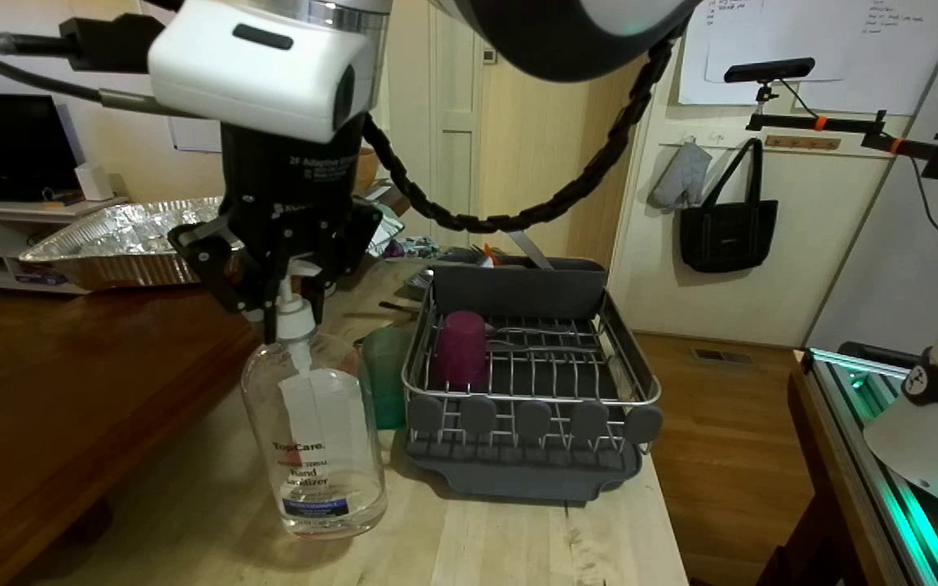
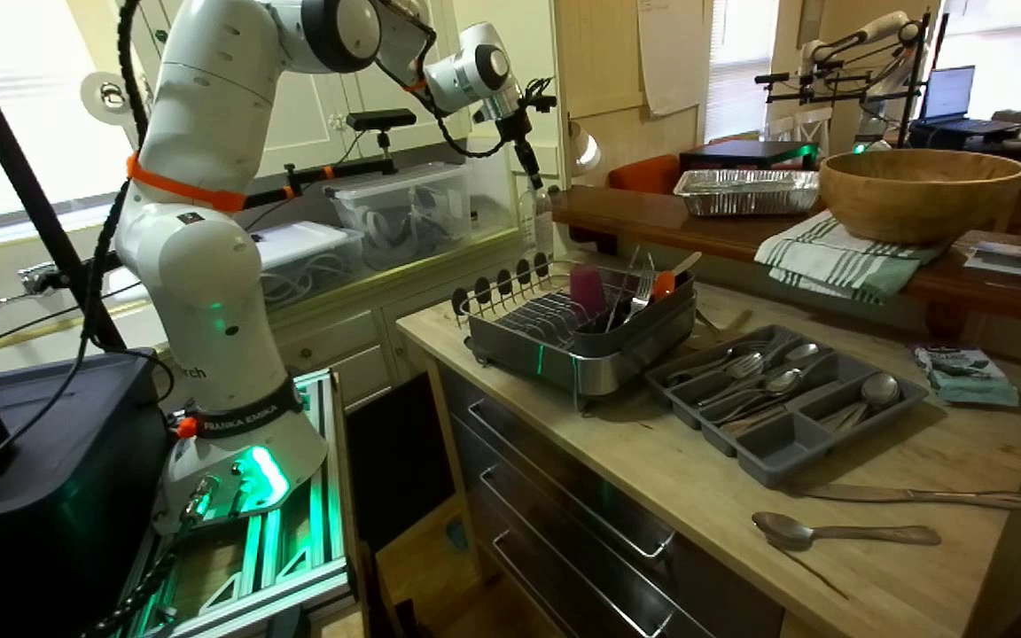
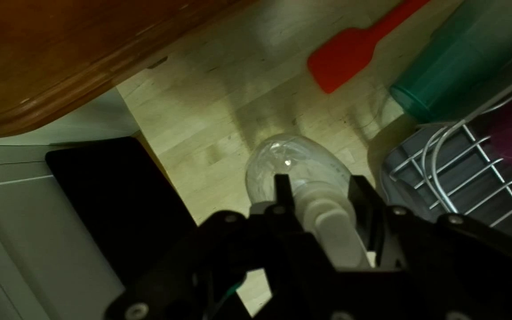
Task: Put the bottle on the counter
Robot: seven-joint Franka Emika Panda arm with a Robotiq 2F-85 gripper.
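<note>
The bottle (image 1: 326, 439) is a clear pump bottle with a pale top and a white-and-blue label. In an exterior view it stands upright or nearly so, beside the dish rack. My gripper (image 1: 294, 321) is shut on its pale pump collar, one finger on each side. In the wrist view the gripper (image 3: 318, 189) frames the white pump head, with the clear bottle body (image 3: 282, 164) below. In an exterior view the bottle (image 2: 535, 217) is partly hidden behind the rack. The counter (image 1: 501, 541) is pale wood under the bottle; whether the base touches it I cannot tell.
The dish rack (image 1: 530, 480) with a purple cup (image 1: 462, 350) stands right beside the bottle. A green cup (image 1: 387, 374) is between them. A red spatula (image 3: 345, 55) lies on the counter. A raised dark wooden top (image 1: 70, 391) runs alongside.
</note>
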